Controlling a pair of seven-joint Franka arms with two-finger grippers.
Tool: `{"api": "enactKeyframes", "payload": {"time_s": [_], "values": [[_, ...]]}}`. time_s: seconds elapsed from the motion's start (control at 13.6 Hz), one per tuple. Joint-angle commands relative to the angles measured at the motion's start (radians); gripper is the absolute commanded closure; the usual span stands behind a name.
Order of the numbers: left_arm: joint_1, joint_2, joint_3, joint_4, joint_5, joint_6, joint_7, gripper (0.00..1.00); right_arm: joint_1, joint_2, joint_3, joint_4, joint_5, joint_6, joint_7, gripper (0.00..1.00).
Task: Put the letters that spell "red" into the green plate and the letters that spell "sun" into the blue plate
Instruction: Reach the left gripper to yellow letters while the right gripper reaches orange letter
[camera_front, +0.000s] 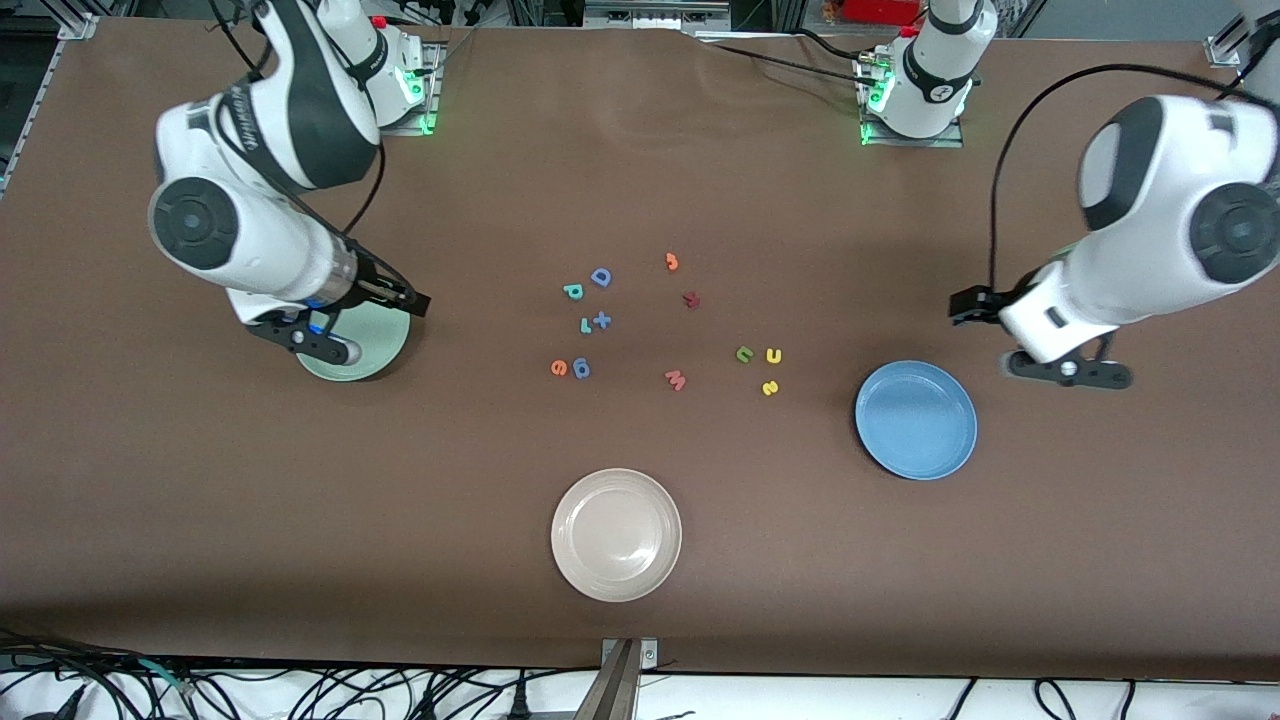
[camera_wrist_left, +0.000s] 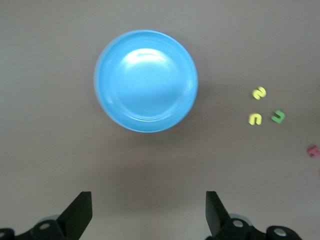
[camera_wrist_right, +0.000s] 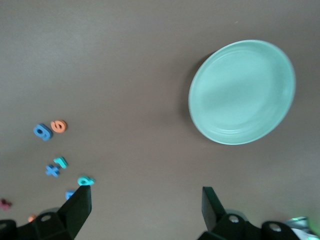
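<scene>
Front view shows both arms up off the table, one at each end. Left gripper (camera_wrist_left: 147, 212) hangs over bare table (camera_front: 640, 150) beside the blue plate (camera_front: 916, 420), toward the left arm's end; its jaws stand wide apart, grasping nothing. Right gripper (camera_wrist_right: 145, 212) hangs over the green plate (camera_front: 375, 345), likewise spread wide and empty.

Both plates are empty. All letters lie loose at the table's middle. Yellow "u" (camera_front: 773, 355), green "n" (camera_front: 744, 354) and yellow "s" (camera_front: 770, 387) form a tight group at about ten o'clock from the blue plate; the "u" opens toward twelve o'clock in this view. Teal "d" (camera_front: 573, 291) lies just beside the blue capital "D" (camera_front: 601, 277). Thin teal "r" (camera_front: 586, 325) touches or nearly touches a blue plus sign (camera_front: 601, 320); its long axis runs roughly twelve to six. Orange "e" (camera_front: 559, 368) sits beside a blue piece (camera_front: 581, 369). A beige-white plate (camera_front: 616, 535) lies nearest the camera.
</scene>
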Motion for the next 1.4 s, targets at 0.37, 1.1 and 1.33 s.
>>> {"api": "enactKeyframes", "payload": {"time_s": [0.37,1.1,1.33], "values": [[-0.191,0.185,0.008,-0.034,-0.028,0.251,-0.275,0.00,0.204,0.177,-0.006,-0.128,0.012,0.402,0.357,0.02],[-0.295,0.294,0.008,-0.318,-0.019,0.799,-0.422,0.07,0.257,0.341,-0.009,-0.122,-0.052,0.769,0.346,0.02],[-0.330,0.312,0.010,-0.333,-0.017,0.804,-0.459,0.08,0.273,0.375,-0.011,-0.122,-0.086,0.817,0.338,0.11]]}}
